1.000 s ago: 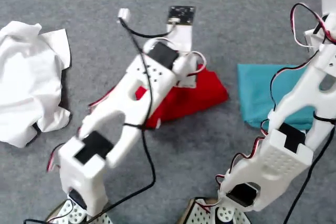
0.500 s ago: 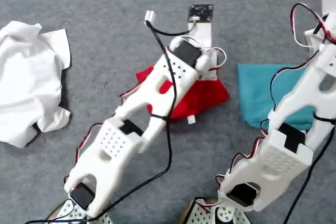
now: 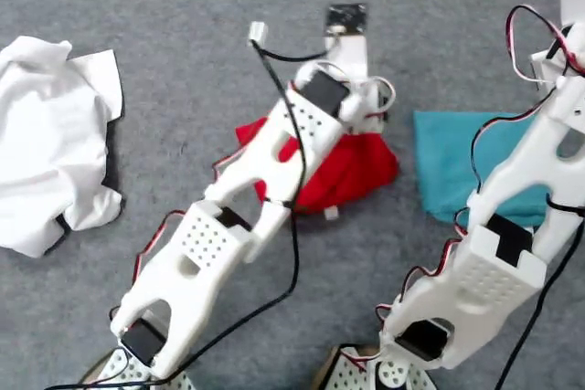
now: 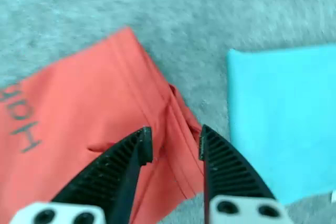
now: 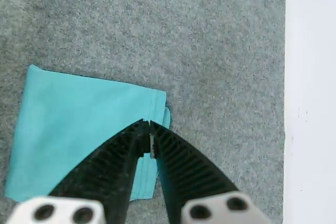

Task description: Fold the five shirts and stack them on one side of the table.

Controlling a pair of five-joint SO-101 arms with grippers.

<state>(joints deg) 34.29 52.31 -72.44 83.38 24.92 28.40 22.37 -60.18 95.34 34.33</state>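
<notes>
While the red shirt (image 3: 358, 171) lies in the middle of the counter (image 3: 183, 61), long axis side to side, just beside the teal shirt (image 3: 445, 166), the left arm (image 3: 302, 125) stretches diagonally over it, left pincer (image 4: 175, 142) open above its edge; the right pincer (image 5: 147, 129) hangs closed over the teal shirt.

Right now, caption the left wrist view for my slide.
Open left tool above the red shirt, folded teal shirt apart beside it on grey felt.
</notes>
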